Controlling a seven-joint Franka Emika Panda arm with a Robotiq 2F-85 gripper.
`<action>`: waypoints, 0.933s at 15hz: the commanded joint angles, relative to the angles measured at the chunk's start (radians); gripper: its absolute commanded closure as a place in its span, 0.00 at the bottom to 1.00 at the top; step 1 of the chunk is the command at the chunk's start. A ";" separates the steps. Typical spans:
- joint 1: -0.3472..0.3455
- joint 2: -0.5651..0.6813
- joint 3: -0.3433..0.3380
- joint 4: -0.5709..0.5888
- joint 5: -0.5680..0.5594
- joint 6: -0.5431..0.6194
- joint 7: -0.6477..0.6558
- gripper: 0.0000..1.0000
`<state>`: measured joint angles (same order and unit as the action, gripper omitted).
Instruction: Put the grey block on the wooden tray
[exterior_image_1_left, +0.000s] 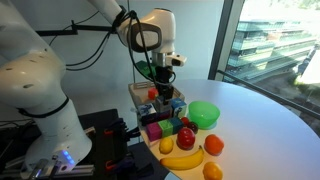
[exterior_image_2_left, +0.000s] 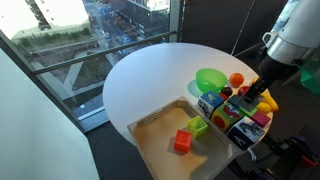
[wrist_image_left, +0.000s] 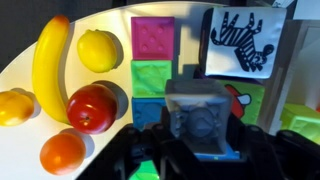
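Observation:
In the wrist view my gripper (wrist_image_left: 198, 142) is shut on the grey block (wrist_image_left: 200, 115), with a dark finger on each side of it. It holds the block above a cluster of coloured toy blocks (wrist_image_left: 155, 75). In an exterior view the gripper (exterior_image_1_left: 165, 88) hangs over the blocks, next to the wooden tray (exterior_image_1_left: 138, 93). The pale wooden tray (exterior_image_2_left: 150, 140) shows best in an exterior view, where a red block (exterior_image_2_left: 182, 142) and a green block (exterior_image_2_left: 198, 126) lie in it. The gripper (exterior_image_2_left: 263, 92) is to the right of the tray there.
A round green bowl (exterior_image_1_left: 203, 113) (exterior_image_2_left: 210, 78) stands beside the blocks on the white round table (exterior_image_2_left: 140, 80). A banana (wrist_image_left: 50, 65), a lemon (wrist_image_left: 98, 50), a red apple (wrist_image_left: 92, 108) and oranges (wrist_image_left: 62, 152) lie nearby. A zebra cube (wrist_image_left: 243, 45) stands behind the blocks.

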<state>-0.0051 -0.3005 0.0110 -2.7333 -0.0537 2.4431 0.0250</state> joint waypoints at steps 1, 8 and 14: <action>0.031 0.019 0.040 0.059 0.033 -0.020 0.069 0.72; 0.087 0.132 0.106 0.160 0.073 -0.009 0.165 0.72; 0.127 0.266 0.133 0.261 0.121 -0.002 0.190 0.72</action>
<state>0.1078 -0.1089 0.1310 -2.5473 0.0444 2.4471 0.1837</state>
